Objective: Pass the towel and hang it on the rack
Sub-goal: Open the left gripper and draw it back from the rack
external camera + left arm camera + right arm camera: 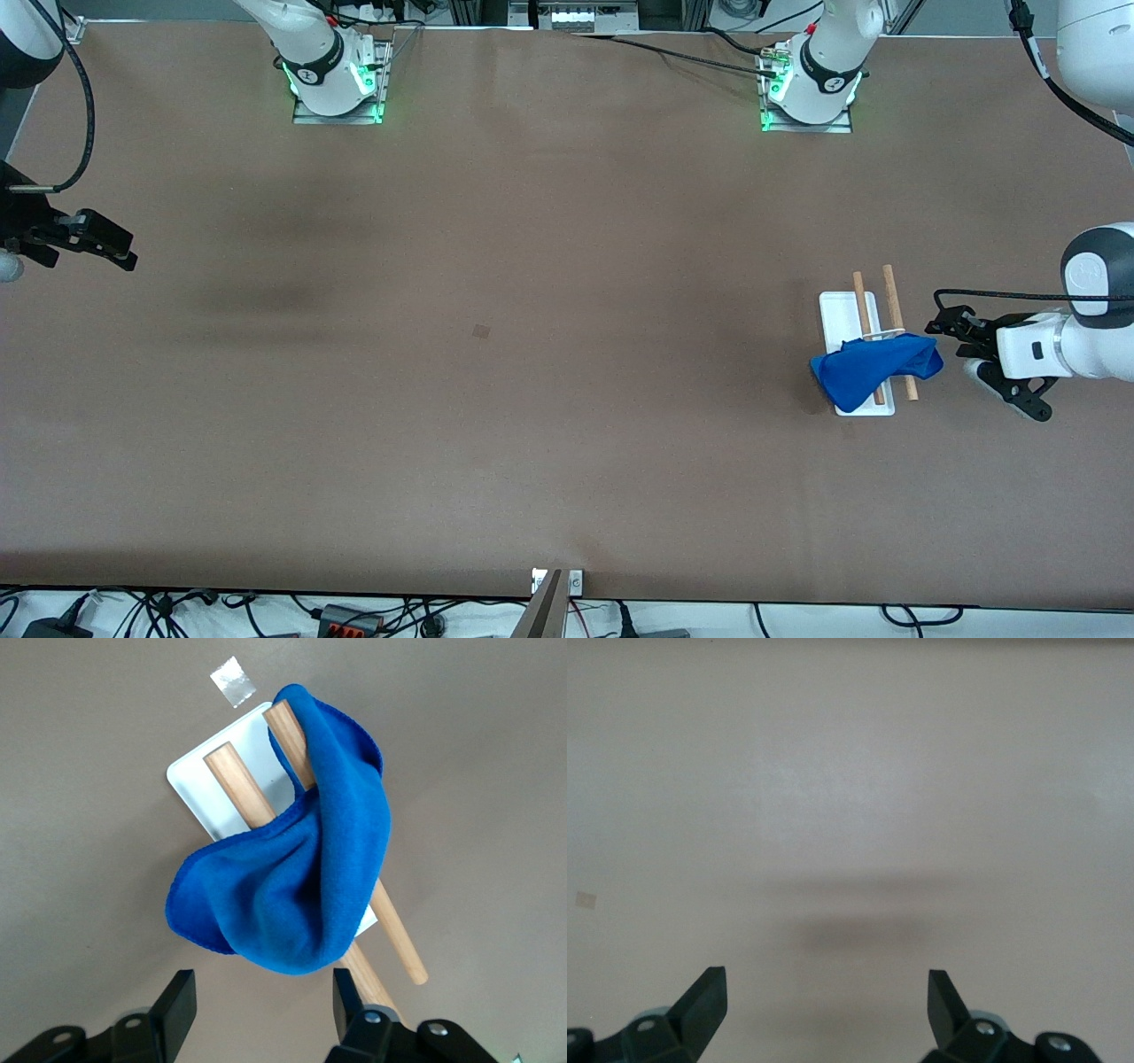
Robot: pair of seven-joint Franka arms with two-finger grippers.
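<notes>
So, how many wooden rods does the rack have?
2. One rod lies over the rack's white base; the other rod runs beside it, toward the left arm's end. The blue towel covers part of both.

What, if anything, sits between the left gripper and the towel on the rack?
Nothing visible. The left gripper is open just beside the blue towel, which is draped over both rods of the rack. Only bare table shows in the gap. The right gripper waits open at its own end.

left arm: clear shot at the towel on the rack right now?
Probably yes. The left gripper is open right beside the blue towel, which drapes over the rack rods, with nothing between them. The right gripper waits, open, at the right arm's end of the table.
</notes>
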